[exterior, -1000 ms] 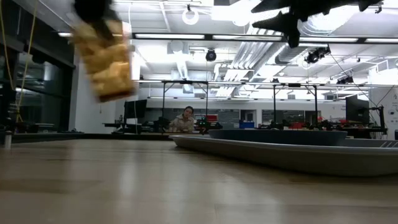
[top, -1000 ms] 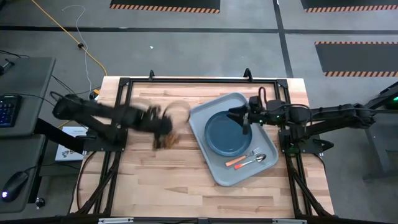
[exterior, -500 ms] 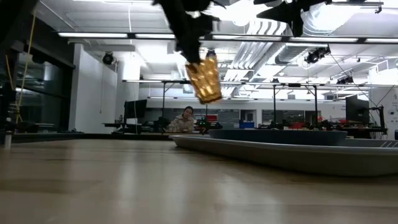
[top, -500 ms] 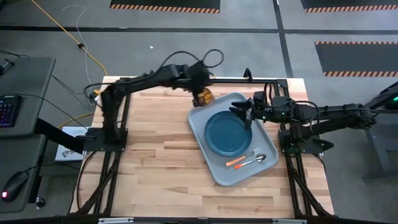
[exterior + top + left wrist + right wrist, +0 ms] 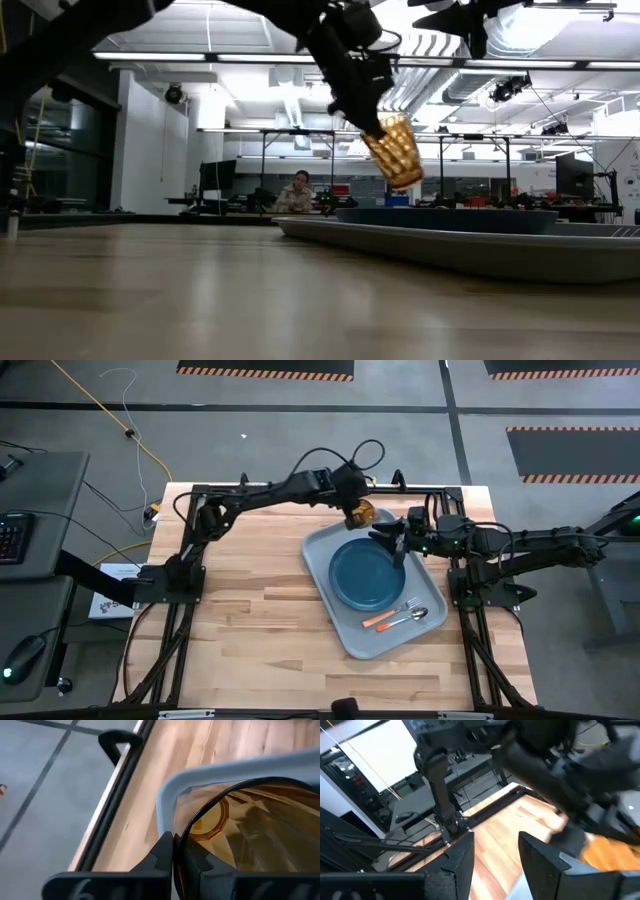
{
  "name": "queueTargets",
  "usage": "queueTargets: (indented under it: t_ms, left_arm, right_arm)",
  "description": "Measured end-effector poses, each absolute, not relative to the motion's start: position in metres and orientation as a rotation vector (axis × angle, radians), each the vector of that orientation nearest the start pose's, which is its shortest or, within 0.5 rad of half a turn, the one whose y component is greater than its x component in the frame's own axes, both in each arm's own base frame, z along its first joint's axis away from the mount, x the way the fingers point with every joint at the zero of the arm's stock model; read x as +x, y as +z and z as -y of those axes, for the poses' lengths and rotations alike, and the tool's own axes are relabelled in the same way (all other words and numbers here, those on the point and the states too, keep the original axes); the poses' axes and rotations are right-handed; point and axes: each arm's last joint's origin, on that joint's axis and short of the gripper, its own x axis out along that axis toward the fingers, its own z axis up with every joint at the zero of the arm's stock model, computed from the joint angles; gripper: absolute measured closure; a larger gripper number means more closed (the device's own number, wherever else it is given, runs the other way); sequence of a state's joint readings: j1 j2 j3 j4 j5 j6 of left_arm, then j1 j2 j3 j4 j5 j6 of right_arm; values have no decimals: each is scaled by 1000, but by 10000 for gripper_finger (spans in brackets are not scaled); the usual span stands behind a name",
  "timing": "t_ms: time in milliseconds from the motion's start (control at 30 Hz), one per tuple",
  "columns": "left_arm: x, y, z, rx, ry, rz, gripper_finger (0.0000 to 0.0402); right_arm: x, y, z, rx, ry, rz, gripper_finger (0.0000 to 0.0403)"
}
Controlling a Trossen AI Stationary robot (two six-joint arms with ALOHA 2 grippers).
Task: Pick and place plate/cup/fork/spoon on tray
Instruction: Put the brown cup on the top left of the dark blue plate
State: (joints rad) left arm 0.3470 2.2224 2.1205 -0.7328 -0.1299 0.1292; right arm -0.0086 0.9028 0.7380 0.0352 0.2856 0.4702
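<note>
A light wooden surface (image 5: 250, 630) of butcher-block planks sits on a black metal frame (image 5: 190, 550) over a grey concrete floor (image 5: 560, 400). Black-and-orange hazard-striped mats (image 5: 265, 368) lie on the floor at 12 and 2 o'clock. A yellow cable (image 5: 100, 410) runs across the floor at 10 o'clock. At 9 o'clock stands a grey desk (image 5: 40, 500) with a keyboard (image 5: 10, 538), a mouse (image 5: 22, 658) below it. Beyond the surface, a bright workshop has ceiling strip lights (image 5: 250, 57), white ducting (image 5: 290, 100), and a person (image 5: 297, 192) seated at distant benches.

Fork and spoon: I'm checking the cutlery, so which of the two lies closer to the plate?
The fork, with its orange handle, lies nearer the plate; the spoon sits on its far side.
</note>
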Motion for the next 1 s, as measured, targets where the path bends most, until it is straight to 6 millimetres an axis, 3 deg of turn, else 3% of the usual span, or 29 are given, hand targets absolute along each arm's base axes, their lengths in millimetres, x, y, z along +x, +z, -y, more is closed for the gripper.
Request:
queueTargets:
  t_ms: [333,500,1000]
  left_arm:
    - [485,227,-177,-127,405,-872,400]
    - [486,226,-177,-197,441,-849,397]
    - [489,222,-174,-189,449,-854,375]
  right_arm:
    - [203,323,10,455,-306,1,258]
    - [203,323,10,457,-306,1,258]
    - [203,324,10,456,-305,8,258]
